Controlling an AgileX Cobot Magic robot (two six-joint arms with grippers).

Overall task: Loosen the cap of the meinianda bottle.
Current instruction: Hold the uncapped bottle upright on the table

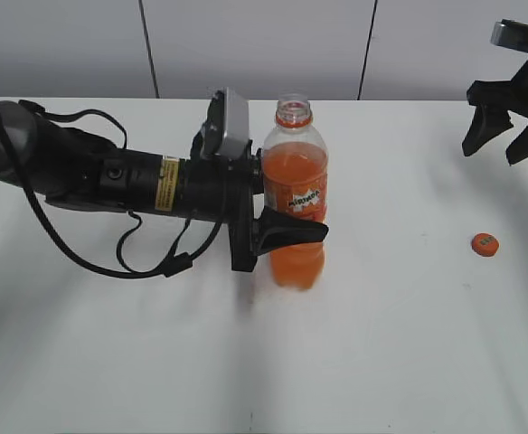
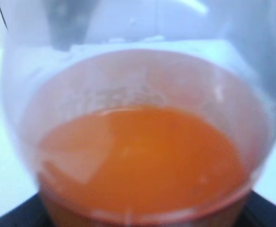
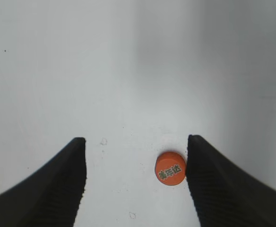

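Note:
The meinianda bottle (image 1: 296,194) stands upright near the table's middle with its mouth bare and an orange neck ring. My left gripper (image 1: 287,221) is opening around the bottle's waist; in the left wrist view the bottle (image 2: 138,142) fills the frame, blurred. The orange cap (image 1: 485,244) lies flat on the table at the right, apart from the bottle. My right gripper (image 1: 502,136) is open and empty, raised high above the cap. In the right wrist view the cap (image 3: 170,168) lies far below, beside the right finger of the open jaws (image 3: 135,179).
The white table (image 1: 381,362) stretches in front and to the right. A grey panelled wall (image 1: 246,45) stands behind the table's far edge. The left arm's black cable (image 1: 137,262) loops down onto the table at the left.

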